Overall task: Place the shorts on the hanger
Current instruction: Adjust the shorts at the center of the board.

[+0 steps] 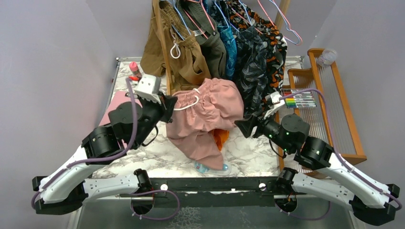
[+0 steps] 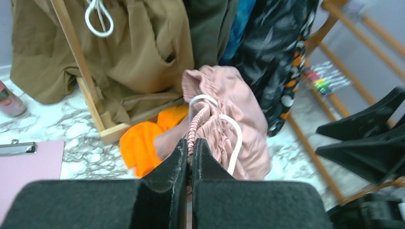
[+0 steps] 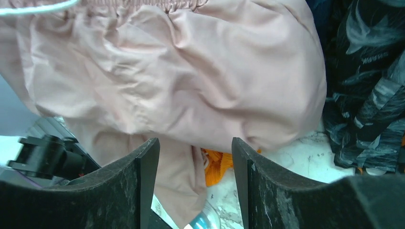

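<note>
**While left claw is clenching the waistband, right claw is waiting open**

Top view: since the shorts (image 1: 210, 109) need opening up before going on a hanger, the left gripper (image 1: 167, 107) is biting one waistband end just in front of the wooden rack (image 1: 165, 52). The legs are drooping away from the rack. The right gripper (image 1: 241, 126) is hovering at the other side, likely lining up for a second grip. The hanger (image 1: 180, 24), light blue wire, is hanging at the rack's top and nothing is touching it. Count: two claws, one pink pair, one brown shorts (image 1: 191, 57) hanging on the rack.

Left wrist: the left gripper (image 2: 191, 148) is clenching the gathered elastic of the shorts (image 2: 239, 124), jaws nearly meeting on the fabric. One white drawstring (image 2: 234, 138) is looping beside it. One orange shorts (image 2: 143, 143) is lying under the pink pair, at the rack's foot.

Right wrist: the right gripper (image 3: 193, 148) is standing released, grasping nothing, with the shorts (image 3: 191, 71) bulging just ahead of its two fingers.
</note>
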Controlling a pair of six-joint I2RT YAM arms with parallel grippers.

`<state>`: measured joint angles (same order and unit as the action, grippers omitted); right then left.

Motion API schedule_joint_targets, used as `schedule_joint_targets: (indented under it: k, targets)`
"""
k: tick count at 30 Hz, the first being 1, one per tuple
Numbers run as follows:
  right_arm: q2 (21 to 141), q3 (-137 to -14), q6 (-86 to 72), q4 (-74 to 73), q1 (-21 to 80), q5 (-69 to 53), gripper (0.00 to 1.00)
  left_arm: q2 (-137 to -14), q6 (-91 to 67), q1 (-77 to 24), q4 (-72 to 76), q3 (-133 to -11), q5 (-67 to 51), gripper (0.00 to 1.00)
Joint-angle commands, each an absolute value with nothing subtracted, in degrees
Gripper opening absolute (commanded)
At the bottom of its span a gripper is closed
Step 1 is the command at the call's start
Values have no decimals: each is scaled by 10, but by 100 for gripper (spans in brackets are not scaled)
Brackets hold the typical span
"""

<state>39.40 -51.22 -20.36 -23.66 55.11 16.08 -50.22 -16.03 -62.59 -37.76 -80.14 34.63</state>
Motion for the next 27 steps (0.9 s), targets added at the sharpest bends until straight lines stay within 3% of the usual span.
schedule_joint_targets:
  k: [1, 5, 11, 16, 20, 27]
  targets:
    - [415, -453, -224, -209, 551, 165, 60, -473, -139, -625, -381, -644, 322, 0]
    - [444, -414, -253, -180, 550, 128, 60, -423, -176, -625, -371, -543, 278, 0]
    - [540, -428, -243, -122, 550, 121, 65, -372, -202, -625, -370, -491, 255, 0]
    - [640, -479, -246, -78, 527, 147, 69, -361, -216, -625, -371, -477, 251, 0]
    - [704, -519, -258, -35, 475, 96, 70, -358, -238, -625, -370, -459, 244, 0]
    - [830, -624, -232, -7, 470, 91, 71, -381, -271, -625, -366, -434, 231, 0]
